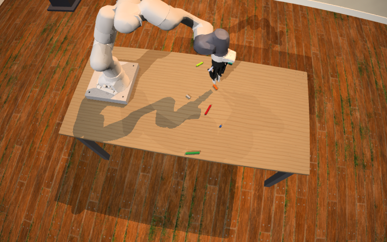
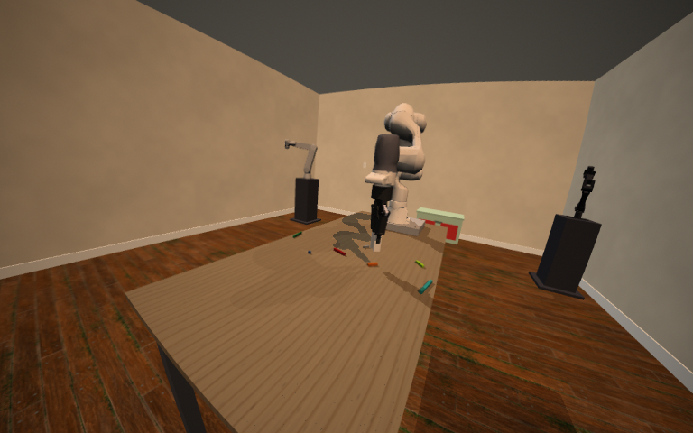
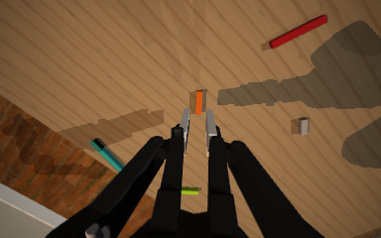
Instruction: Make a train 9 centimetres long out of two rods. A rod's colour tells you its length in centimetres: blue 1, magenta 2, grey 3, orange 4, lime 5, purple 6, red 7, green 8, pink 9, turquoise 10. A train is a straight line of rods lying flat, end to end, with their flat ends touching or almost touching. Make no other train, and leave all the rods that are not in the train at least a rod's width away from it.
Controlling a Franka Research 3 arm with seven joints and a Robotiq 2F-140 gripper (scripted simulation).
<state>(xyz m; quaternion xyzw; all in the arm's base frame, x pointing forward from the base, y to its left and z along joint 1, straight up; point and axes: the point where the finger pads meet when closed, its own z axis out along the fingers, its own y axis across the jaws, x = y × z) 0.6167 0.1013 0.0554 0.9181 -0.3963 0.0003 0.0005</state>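
From where I'm standing, the first rod is being lined up for a pick, with no train made. The jaws hang above the surface (image 1: 265, 114) (image 2: 306, 331) (image 3: 74, 74), a narrow gap apart, with nothing gripped. The orange rod (image 1: 215, 87) (image 2: 372, 264) (image 3: 198, 102) lies flat just past their tips in the wrist view, lengthwise along the line of the gap.

I'd guess its partner is the lime rod (image 1: 199, 64) (image 2: 419, 263) (image 3: 190, 191), four and five making nine; it lies back from the tips, glimpsed between the fingers. The blue rod (image 1: 220, 126) (image 2: 309, 252) and green rod (image 1: 192, 153) (image 2: 297, 234) would also add up, but they lie well away from the jaws, beyond the red rod (image 1: 207, 110) (image 2: 339, 252) (image 3: 299, 32).

Next, I think, the jaws want centring over the orange rod, then lowering with one finger down each long side. With so slim a gap, a small sideways error could land a fingertip on top of it; parting them slightly first might be wise.
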